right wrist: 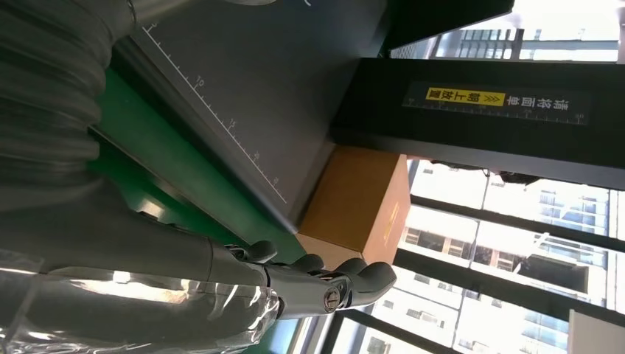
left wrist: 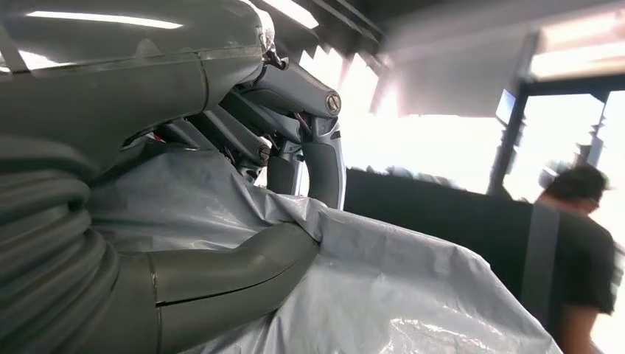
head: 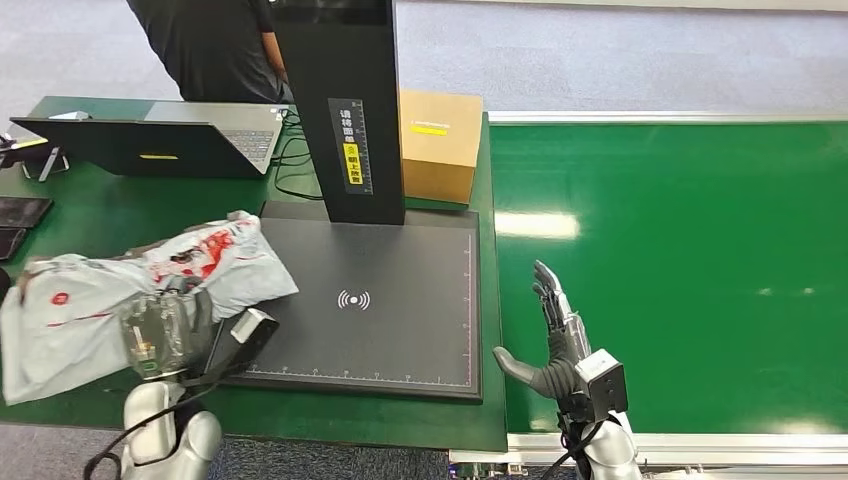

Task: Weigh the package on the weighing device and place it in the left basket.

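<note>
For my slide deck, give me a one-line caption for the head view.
Left hand grips a grey plastic mailer package at the weighing platform's edge; right hand open over the green conveyor.

Crinkled glossy plastic package [head: 110, 290]

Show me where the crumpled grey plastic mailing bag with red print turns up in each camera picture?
Head view: the grey plastic mailing bag lies at lower left, held by the left hand, its corner on the black weighing platform.
Left wrist view: it spreads across the lower middle, under the fingers.
Right wrist view: not in it.
Shared landmark: the left hand on the bag.
</note>
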You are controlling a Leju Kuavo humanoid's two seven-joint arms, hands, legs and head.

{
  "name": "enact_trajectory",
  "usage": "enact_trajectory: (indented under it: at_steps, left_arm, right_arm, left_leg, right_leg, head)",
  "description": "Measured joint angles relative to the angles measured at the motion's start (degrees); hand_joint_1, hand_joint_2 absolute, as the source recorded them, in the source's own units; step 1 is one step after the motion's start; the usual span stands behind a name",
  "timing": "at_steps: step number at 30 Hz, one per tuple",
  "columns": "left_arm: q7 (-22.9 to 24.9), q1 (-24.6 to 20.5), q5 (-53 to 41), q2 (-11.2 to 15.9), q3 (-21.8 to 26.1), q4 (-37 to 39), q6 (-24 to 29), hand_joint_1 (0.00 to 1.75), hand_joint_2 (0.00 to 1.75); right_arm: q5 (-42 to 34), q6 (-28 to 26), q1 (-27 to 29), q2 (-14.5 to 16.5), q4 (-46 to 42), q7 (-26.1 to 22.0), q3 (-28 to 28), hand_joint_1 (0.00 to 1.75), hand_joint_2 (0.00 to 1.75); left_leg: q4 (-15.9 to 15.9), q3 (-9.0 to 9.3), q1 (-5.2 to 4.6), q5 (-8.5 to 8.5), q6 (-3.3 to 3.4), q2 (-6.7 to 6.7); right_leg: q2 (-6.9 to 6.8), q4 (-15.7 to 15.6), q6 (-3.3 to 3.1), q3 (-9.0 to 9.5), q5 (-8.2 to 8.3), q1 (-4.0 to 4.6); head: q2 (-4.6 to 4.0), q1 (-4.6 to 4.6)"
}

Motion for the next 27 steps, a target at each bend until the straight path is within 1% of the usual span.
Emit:
enact_trajectory:
  at_steps: [3,6,7,8,10,11,13,14,15,18,19,20,23,27]
  left_arm:
    - [2.2,0.15,-2.07,0.87,5.59,-4.76,0.09,1.75,1.75]
    - [2.62,-0.02,-2.63,1.84,10.44,-8.01,0.1,1.75,1.75]
    - [2.51,-0.17,-2.68,2.21,11.95,-8.88,0.1,1.66,1.75]
    - [2.31,-0.36,-2.7,2.6,13.3,-9.61,0.1,1.26,1.75]
    - [1.69,-0.81,-2.71,3.47,15.75,-10.62,0.1,0.38,1.75]
    - [1.48,-1.04,-2.71,3.98,16.78,-10.87,0.1,0.03,1.75]
    - [1.97,-1.35,-2.71,5.33,18.66,-11.03,0.1,0.0,1.75]
    - [3.14,-1.43,-2.74,6.25,19.29,-10.88,0.1,0.0,1.75]
    - [5.57,-1.51,-2.78,7.54,19.52,-10.43,0.1,0.0,1.75]
    - [18.04,-1.87,-2.88,12.69,17.27,-7.66,0.08,0.0,1.75]
    - [21.27,-1.93,-2.9,14.19,15.93,-6.74,0.08,0.0,1.75]
    - [23.02,-1.95,-2.94,15.36,14.7,-6.01,0.08,0.0,1.75]
    - [24.37,-2.01,-3.05,18.14,11.92,-4.12,0.08,0.0,1.75]
    - [25.03,-2.19,-3.06,20.16,10.0,-2.57,0.08,0.0,1.75]
  right_arm:
    - [-0.25,-0.07,0.21,-0.07,-0.04,-0.08,-0.15,0.0,1.75]
    - [-0.44,-0.08,0.28,-0.1,-0.2,-0.16,-0.17,0.0,1.75]
    - [-0.49,-0.08,0.3,-0.1,-0.25,-0.17,-0.17,0.0,1.75]
    - [-0.54,-0.08,0.31,-0.1,-0.28,-0.19,-0.17,0.0,1.75]
    - [-0.65,-0.08,0.3,-0.1,-0.28,-0.27,-0.17,0.0,1.75]
    - [-0.74,-0.08,0.29,-0.1,-0.28,-0.34,-0.16,0.0,1.75]
    - [-0.94,-0.09,0.22,-0.1,-0.24,-0.51,-0.14,0.0,1.75]
    - [-1.05,-0.11,0.15,-0.1,-0.17,-0.6,-0.12,0.0,1.75]
    - [-1.17,-0.17,0.07,-0.1,-0.08,-0.68,-0.1,0.0,1.75]
    - [-1.6,-0.4,-0.1,-0.11,0.14,-0.95,-0.03,0.0,1.75]
    - [-1.67,-0.44,-0.15,-0.12,0.15,-1.02,-0.01,0.0,1.75]
    - [-1.7,-0.45,-0.23,-0.13,0.15,-1.06,0.01,0.0,1.75]
    - [-1.72,-0.45,-0.44,-0.15,0.16,-1.12,0.08,0.0,1.75]
    - [-1.75,-0.55,-0.48,-0.16,0.19,-1.13,0.1,0.0,1.75]
  left_leg:
    - [0.0,0.0,0.0,0.0,0.0,0.02]
    - [0.0,0.0,0.0,0.0,0.0,0.01]
    - [0.0,0.0,0.0,0.0,0.0,0.01]
    - [0.0,-0.01,0.0,0.0,0.0,0.01]
    - [0.0,-0.01,0.0,0.0,0.0,0.02]
    - [0.0,-0.01,0.0,0.0,0.0,0.02]
    - [0.0,-0.01,0.0,0.0,0.0,0.01]
    - [0.0,0.0,0.0,0.0,0.0,0.01]
    - [0.0,0.01,0.0,0.0,-0.01,0.02]
    - [0.0,0.02,0.0,0.02,-0.03,0.02]
    - [0.0,0.01,0.0,0.02,-0.03,0.0]
    - [0.0,0.01,0.01,0.03,-0.03,-0.03]
    - [0.0,0.0,0.01,0.03,-0.03,0.0]
    - [0.01,0.0,-0.01,0.02,-0.03,0.02]
  right_leg:
    - [0.01,0.0,-0.01,-0.01,-0.01,0.0]
    - [0.0,0.0,-0.01,-0.01,-0.01,-0.01]
    - [0.0,0.0,-0.01,-0.01,-0.01,-0.01]
    - [0.0,0.0,-0.01,-0.01,-0.01,-0.01]
    - [0.0,0.0,-0.01,0.0,-0.01,-0.01]
    - [0.0,0.0,-0.01,0.0,-0.01,-0.01]
    - [0.0,0.0,-0.01,0.0,-0.01,-0.01]
    - [0.0,0.0,-0.01,-0.01,-0.01,-0.01]
    - [0.01,0.0,-0.02,-0.02,-0.02,0.0]
    - [-0.01,0.0,-0.05,-0.04,-0.02,0.0]
    - [-0.03,0.01,-0.05,-0.03,-0.03,0.01]
    - [-0.05,0.01,-0.05,-0.01,-0.03,0.01]
    - [-0.03,0.02,-0.06,-0.01,-0.03,0.0]
    - [-0.01,0.0,-0.05,-0.01,-0.02,-0.03]
  head:
    - [0.0,0.0]
    - [0.0,0.01]
    - [0.0,0.01]
    - [0.0,0.01]
    - [0.0,0.01]
    - [0.0,0.01]
    - [0.0,0.01]
    - [0.0,0.01]
    - [0.0,0.01]
    - [0.0,-0.02]
    - [0.0,-0.02]
    - [0.0,-0.01]
    - [0.0,0.0]
    - [0.0,0.0]
